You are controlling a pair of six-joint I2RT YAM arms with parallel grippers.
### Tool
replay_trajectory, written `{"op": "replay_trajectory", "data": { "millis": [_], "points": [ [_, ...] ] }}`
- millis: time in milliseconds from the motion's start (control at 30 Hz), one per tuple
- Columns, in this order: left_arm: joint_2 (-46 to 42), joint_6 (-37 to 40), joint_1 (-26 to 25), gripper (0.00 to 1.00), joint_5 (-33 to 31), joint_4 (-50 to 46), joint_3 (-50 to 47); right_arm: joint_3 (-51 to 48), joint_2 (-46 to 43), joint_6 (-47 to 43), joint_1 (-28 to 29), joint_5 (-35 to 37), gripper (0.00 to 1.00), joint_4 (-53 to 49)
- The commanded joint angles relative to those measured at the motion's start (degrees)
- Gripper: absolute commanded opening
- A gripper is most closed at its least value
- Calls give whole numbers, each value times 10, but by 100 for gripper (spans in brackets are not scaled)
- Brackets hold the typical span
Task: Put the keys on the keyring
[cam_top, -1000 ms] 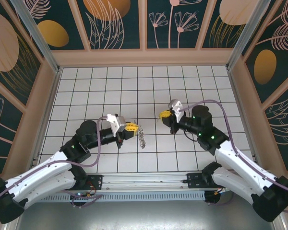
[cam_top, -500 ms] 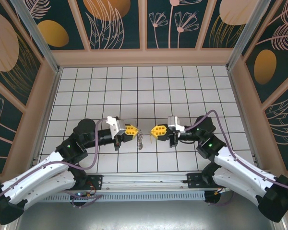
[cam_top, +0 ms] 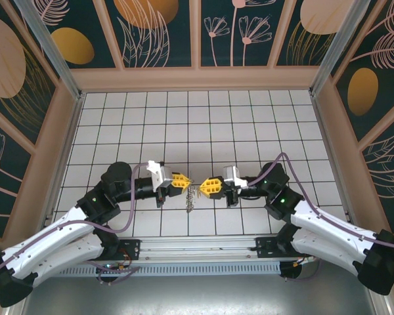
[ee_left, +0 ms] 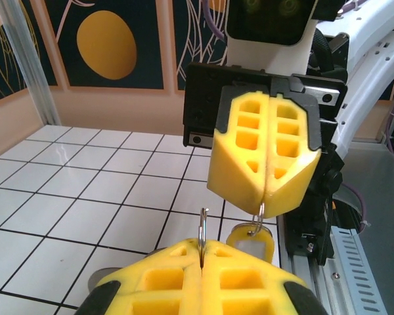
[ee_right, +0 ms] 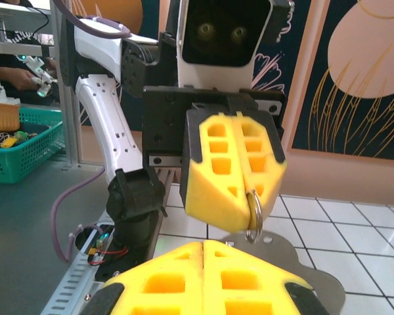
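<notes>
The left gripper (cam_top: pixel 184 182) and the right gripper (cam_top: pixel 203 188) are facing each other tip to tip over the near middle of the white tiled table (cam_top: pixel 249 118), the left one coming in from the left and the right one from the right; only a small gap is separating them. Both pairs of yellow foam fingers are pressing flat together.

In the left wrist view, the left gripper (ee_left: pixel 201 248) is pinching the thin metal wire of the keyring (ee_left: pixel 203 226), which is standing upright out of the seam between its fingers; the right gripper (ee_left: pixel 265 202) is hanging just beyond it, clamping a small metal loop from which the gold-coloured key (ee_left: pixel 249 239) is dangling. The key is sitting just right of the ring wire, and whether the two are touching is hard to tell.

In the right wrist view, the left gripper (ee_right: pixel 244 223) is gripping the silvery ring (ee_right: pixel 255 213) at its lower tip, directly above the closed right gripper (ee_right: pixel 203 245). From overhead, small silvery pieces of the keyring (cam_top: pixel 192 195) are hanging below the gap between the two grippers. A green basket (ee_right: pixel 26 147) is sitting off the table, far left in the right wrist view.
</notes>
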Motion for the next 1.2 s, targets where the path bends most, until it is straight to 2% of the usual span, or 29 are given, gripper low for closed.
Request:
{"op": "replay_trajectory", "data": {
  "millis": [0, 333, 1167],
  "points": [
    [2, 8, -2, 0, 18, 14, 16, 7, -2, -8, 16, 40, 0, 42],
    [-1, 6, -2, 0, 26, 16, 15, 8, -7, -13, 24, 91, 0, 44],
    [4, 8, -2, 0, 29, 18, 16, 1, 11, -7, 24, 90, 0, 62]
  ]
}}
